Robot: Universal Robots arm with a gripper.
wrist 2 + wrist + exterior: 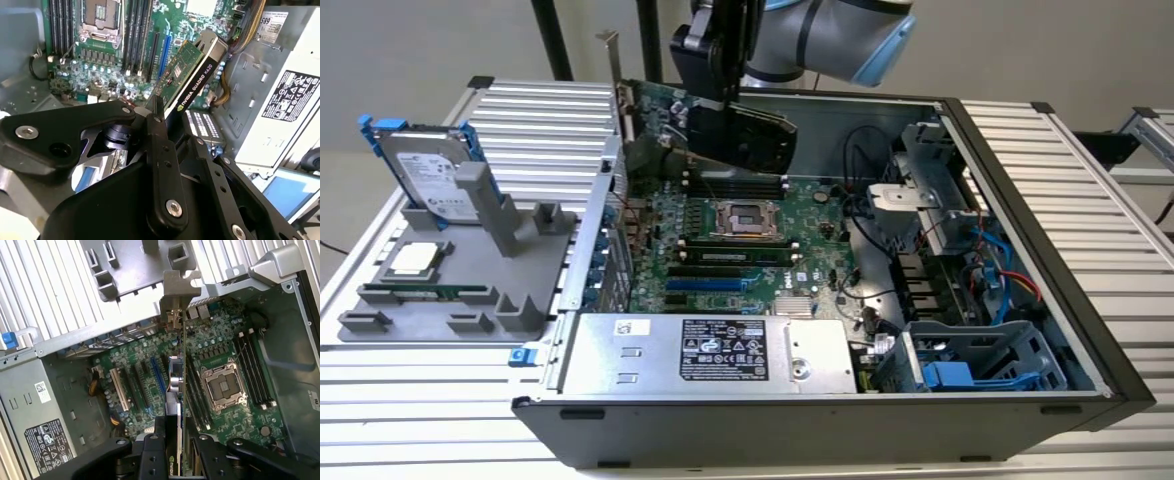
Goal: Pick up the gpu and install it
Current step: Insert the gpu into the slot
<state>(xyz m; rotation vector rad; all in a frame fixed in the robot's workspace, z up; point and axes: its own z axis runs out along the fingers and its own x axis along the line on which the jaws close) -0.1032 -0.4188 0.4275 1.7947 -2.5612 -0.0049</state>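
The gpu (744, 140), a green board with a black cooler and a silver bracket (608, 45) at one end, hangs tilted over the far part of the open computer case (1067, 300). My gripper (720, 105) is shut on its upper edge. The first wrist view looks along the gpu (181, 375) edge-on, with its bracket (179, 290) near the case's rear wall and the gripper (175, 435) clamped on it. In the second wrist view the gpu (192, 75) shows its black cooler, held over the motherboard (100, 65). The card is above the expansion slots (157, 375), not seated.
A grey holder (454, 290) at the exterior view's left carries a silver hard drive (434, 175) with blue rails, a processor (416, 258) and a memory stick (427, 293). Inside the case are the processor socket (750, 215), power supply (707, 350), cables (881, 220) and a blue drive cage (974, 365).
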